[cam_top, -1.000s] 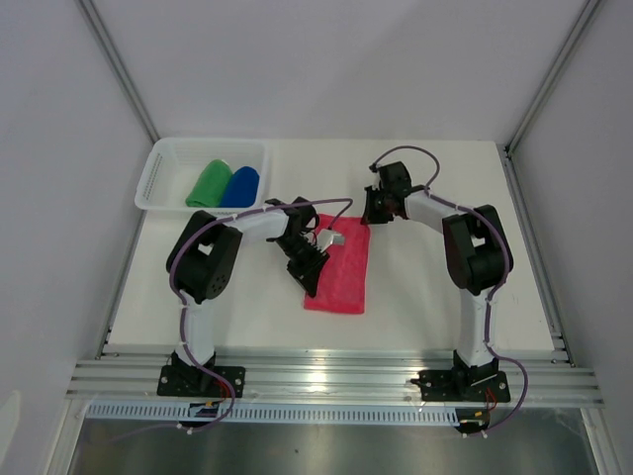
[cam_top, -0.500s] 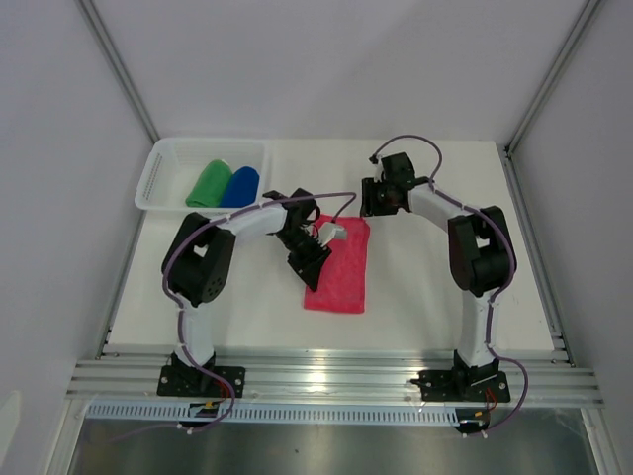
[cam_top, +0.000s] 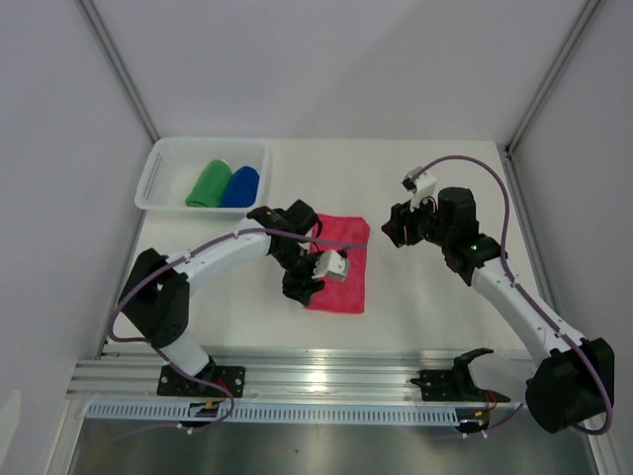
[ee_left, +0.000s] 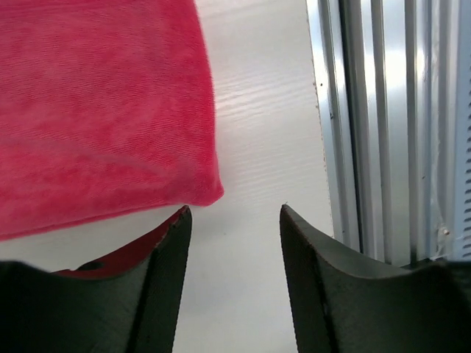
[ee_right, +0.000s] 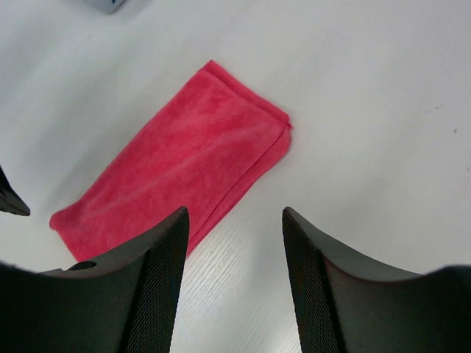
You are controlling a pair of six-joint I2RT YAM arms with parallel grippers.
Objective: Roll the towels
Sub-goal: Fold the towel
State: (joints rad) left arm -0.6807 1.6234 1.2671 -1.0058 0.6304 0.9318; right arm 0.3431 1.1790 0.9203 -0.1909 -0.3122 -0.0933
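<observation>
The pink-red towel lies flat and unrolled in the middle of the table. My left gripper hovers at its near left corner, open. In the left wrist view that towel fills the upper left, its corner just beyond the left gripper, which holds nothing. My right gripper hangs open to the right of the towel's far right corner, clear of it. The right wrist view shows the towel ahead of the empty right gripper. The green towel and the blue towel lie rolled in the basket.
A white mesh basket stands at the table's far left corner. An aluminium rail runs along the near edge, and shows as a rail close to the right of my left gripper. Grey walls enclose the table.
Both grippers have opened. The right arm let go of the towel's far right corner and swung back to the right. The left gripper rose above the towel's near left corner.
</observation>
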